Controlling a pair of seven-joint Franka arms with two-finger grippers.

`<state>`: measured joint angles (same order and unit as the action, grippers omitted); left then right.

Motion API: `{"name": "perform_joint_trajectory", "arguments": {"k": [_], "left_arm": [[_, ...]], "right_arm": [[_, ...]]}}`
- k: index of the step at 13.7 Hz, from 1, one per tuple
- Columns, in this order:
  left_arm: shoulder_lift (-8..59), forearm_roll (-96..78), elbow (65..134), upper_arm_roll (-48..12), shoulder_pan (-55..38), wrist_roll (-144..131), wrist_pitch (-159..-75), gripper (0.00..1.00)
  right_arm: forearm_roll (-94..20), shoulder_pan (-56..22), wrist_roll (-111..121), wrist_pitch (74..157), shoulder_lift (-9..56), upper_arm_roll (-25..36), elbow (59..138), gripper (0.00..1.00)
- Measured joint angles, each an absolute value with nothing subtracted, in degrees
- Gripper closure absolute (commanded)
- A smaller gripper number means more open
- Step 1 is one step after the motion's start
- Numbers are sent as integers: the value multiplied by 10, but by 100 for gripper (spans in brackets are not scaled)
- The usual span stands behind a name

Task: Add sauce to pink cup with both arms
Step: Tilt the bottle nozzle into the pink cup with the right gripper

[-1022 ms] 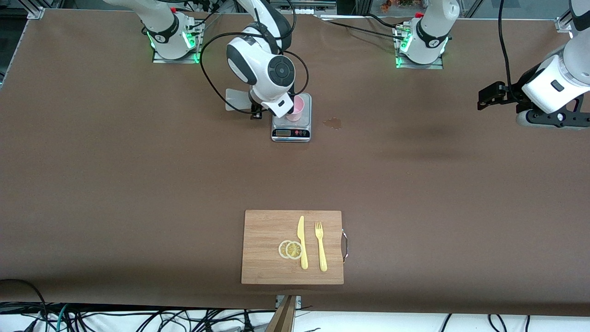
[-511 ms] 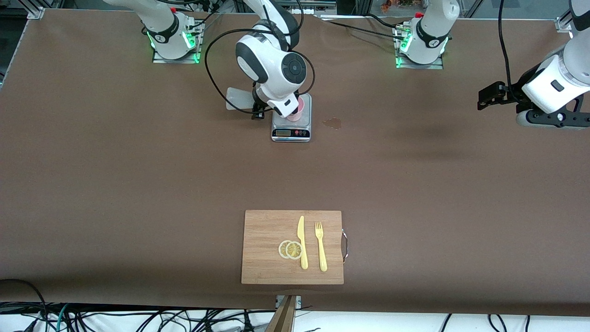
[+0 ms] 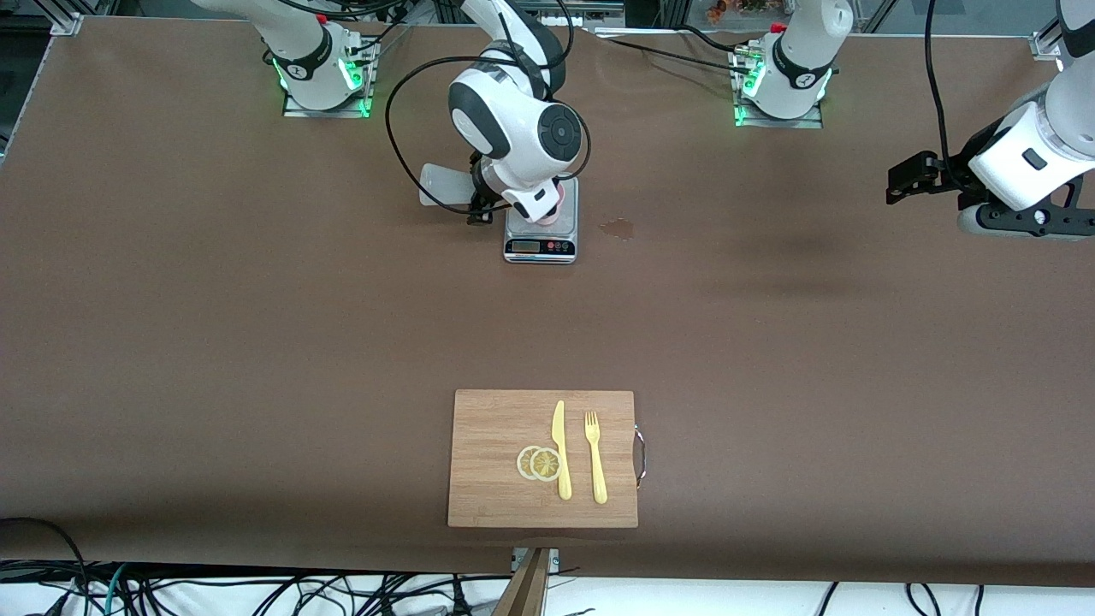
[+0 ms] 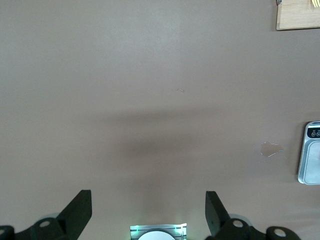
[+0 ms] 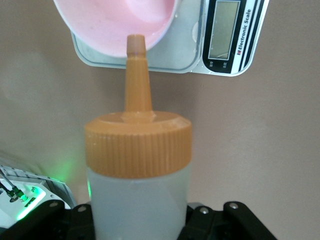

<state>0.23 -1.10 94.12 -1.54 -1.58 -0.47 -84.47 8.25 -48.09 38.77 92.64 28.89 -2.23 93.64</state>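
Two arms, split roles: right pincer (image 5: 137,222) clamped on the sauce bottle (image 5: 137,165), nozzle tipped over the pink cup (image 5: 117,25) on the scale (image 3: 541,231) to weigh; left pincer (image 4: 147,217) spread empty, waiting over bare surface (image 3: 770,342).
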Motion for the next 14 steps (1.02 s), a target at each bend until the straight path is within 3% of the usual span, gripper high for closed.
{"name": "perform_joint_trajectory", "arguments": {"k": [6, 14], "left_arm": [[2, -11, 941, -15, -16, -5, -845, 0], [2, -11, 941, -15, -16, -5, -845, 0]], "right_arm": [[-33, -436, 408, 926, 281, -15, 924, 82], [-185, -245, 678, 899, 218, -11, 927, 82]]}}
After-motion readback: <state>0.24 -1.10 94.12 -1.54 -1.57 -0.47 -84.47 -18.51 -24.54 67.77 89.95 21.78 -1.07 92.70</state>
